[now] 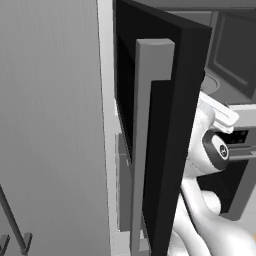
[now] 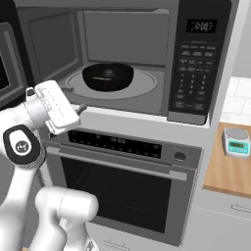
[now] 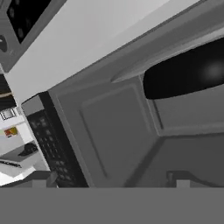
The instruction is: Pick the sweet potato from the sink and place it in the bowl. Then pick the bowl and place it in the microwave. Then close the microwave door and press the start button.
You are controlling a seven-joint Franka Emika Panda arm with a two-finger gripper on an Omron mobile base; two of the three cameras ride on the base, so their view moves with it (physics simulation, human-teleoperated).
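Kitchen wall unit: shallow black bowl (image 2: 108, 77) sits inside grey-lined microwave (image 2: 122, 59), gripper (image 2: 78, 109) spread empty; next, swing black glass door (image 1: 165, 130) shut.

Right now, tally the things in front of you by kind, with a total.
Microwave: 1
Microwave door: 1
Oven: 1
Black bowl: 1
Kitchen scale: 1
Total: 5
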